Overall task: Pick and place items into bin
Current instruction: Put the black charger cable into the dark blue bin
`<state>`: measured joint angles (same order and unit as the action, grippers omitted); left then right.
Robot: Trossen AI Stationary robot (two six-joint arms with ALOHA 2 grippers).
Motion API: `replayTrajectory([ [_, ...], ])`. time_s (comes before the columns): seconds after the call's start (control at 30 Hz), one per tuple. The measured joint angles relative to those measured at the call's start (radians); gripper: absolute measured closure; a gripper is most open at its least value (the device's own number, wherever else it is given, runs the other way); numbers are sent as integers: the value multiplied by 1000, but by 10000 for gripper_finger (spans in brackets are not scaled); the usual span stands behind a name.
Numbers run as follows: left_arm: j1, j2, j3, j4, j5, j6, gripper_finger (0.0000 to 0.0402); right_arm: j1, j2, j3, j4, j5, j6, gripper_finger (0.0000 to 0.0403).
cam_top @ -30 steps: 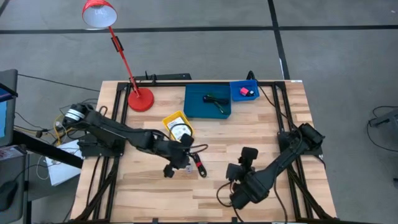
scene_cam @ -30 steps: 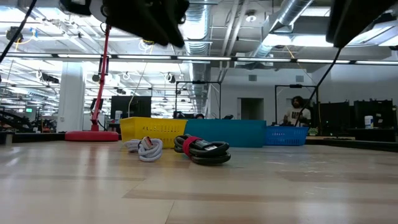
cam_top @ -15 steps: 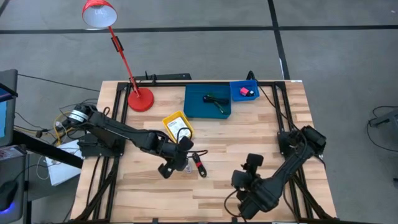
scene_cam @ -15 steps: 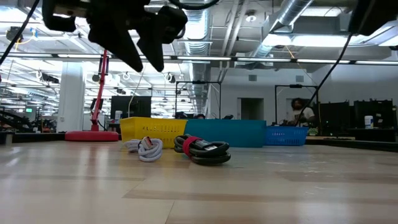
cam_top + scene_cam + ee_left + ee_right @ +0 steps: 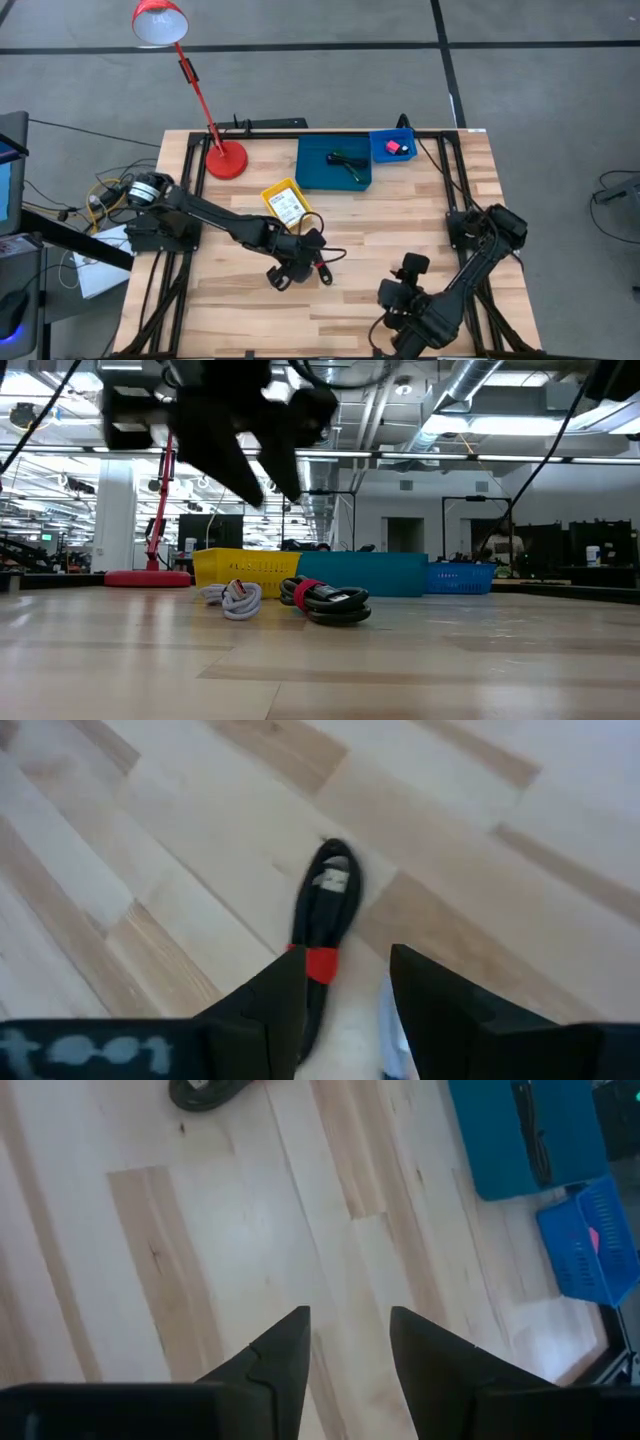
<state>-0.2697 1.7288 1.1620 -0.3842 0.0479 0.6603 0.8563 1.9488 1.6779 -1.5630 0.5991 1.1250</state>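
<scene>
Black cable bundle with a red band is seen on the wooden table, just ahead of the parted, empty jaws of the left gripper. Its near end is hidden between the fingers. The right gripper, jaws likewise apart and empty, is held near the table's front edge.

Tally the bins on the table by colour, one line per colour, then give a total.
Yellow bin: 1
Teal bin: 1
Blue bin: 1
Total: 3 bins
</scene>
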Motion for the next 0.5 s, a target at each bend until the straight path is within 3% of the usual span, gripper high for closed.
replayTrajectory([
  [0.5,38,210,158,-68,-8,58,264,22,0,0,2,31,2,268],
])
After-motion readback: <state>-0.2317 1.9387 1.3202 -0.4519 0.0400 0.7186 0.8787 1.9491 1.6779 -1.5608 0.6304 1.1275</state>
